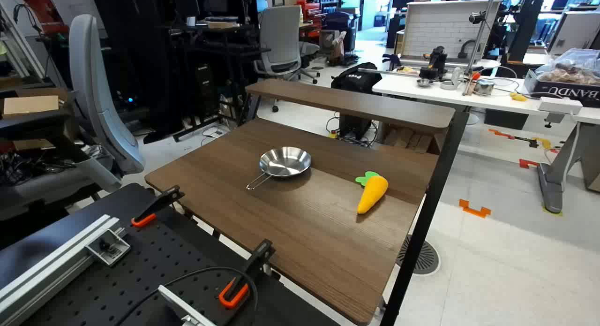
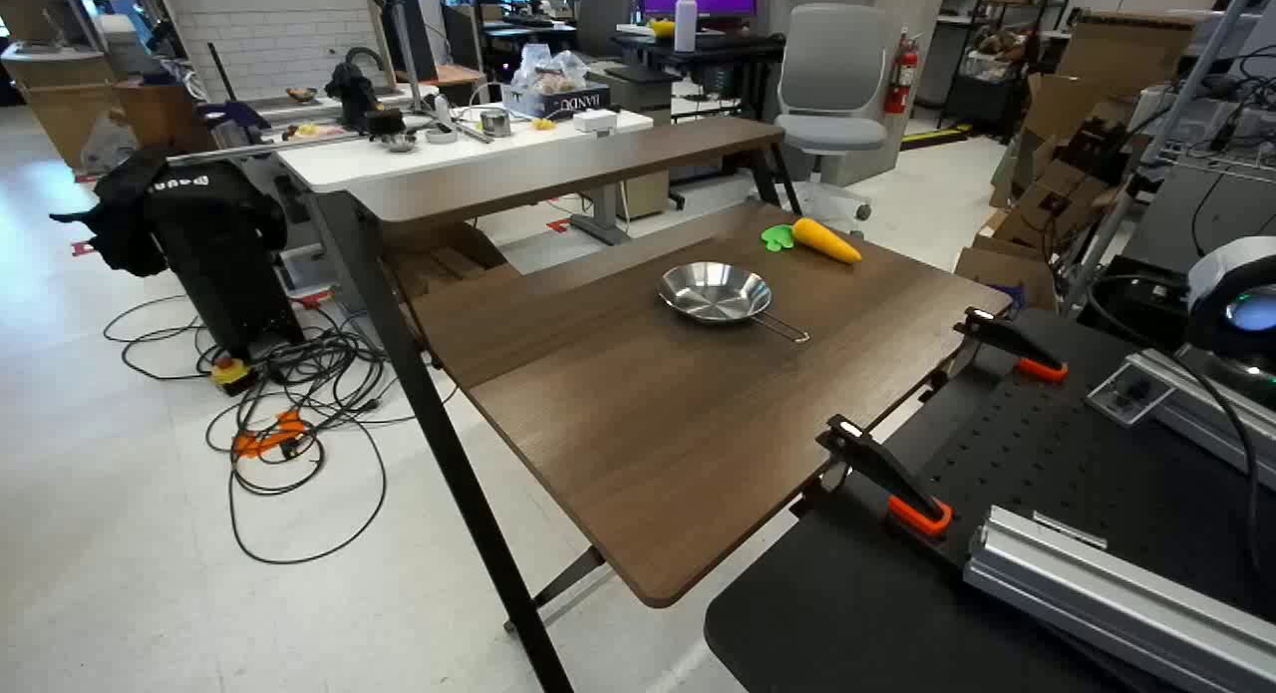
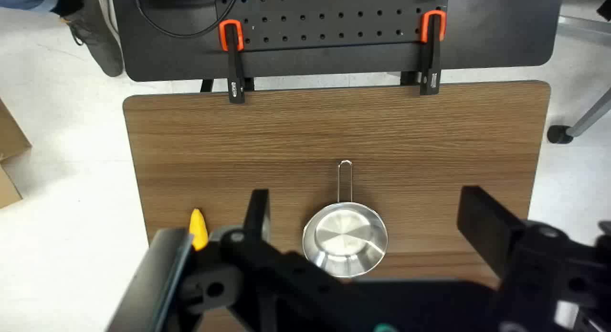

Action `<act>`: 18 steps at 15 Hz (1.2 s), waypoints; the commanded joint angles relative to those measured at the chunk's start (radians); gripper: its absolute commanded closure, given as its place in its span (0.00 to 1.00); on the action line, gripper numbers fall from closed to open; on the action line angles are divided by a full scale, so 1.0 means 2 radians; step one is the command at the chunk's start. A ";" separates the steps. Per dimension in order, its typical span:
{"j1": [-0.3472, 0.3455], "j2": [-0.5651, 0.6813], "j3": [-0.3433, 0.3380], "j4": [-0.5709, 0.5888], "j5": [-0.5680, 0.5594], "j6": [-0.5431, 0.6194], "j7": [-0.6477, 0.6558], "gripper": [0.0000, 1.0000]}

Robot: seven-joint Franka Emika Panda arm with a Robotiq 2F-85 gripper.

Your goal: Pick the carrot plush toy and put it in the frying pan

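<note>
Tool (image 3: 365,205) agape over brown table (image 3: 305,136), 2 clamps (image 3: 235,67), pale floor (image 1: 506,260).

Gripper (image 3: 367,210) is sitting along the bottom of the wrist view and aiming steeply down. Fingers (image 3: 257,212) are standing wide apart, well clear of each other, one left of centre, the other well right, both pointing up the view. Black linkages (image 3: 217,278) are flaring out from the body (image 3: 405,303), slightly blurred. Arm (image 2: 1234,299) is only partly showing, at the right edge of an exterior view: rounded, white and black, with a bluish disc (image 2: 1253,312) on it. View edge is cutting off the rest; which joint, can't tell.
</note>
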 commanded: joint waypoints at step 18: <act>-0.006 0.051 -0.029 -0.028 -0.011 0.059 -0.003 0.00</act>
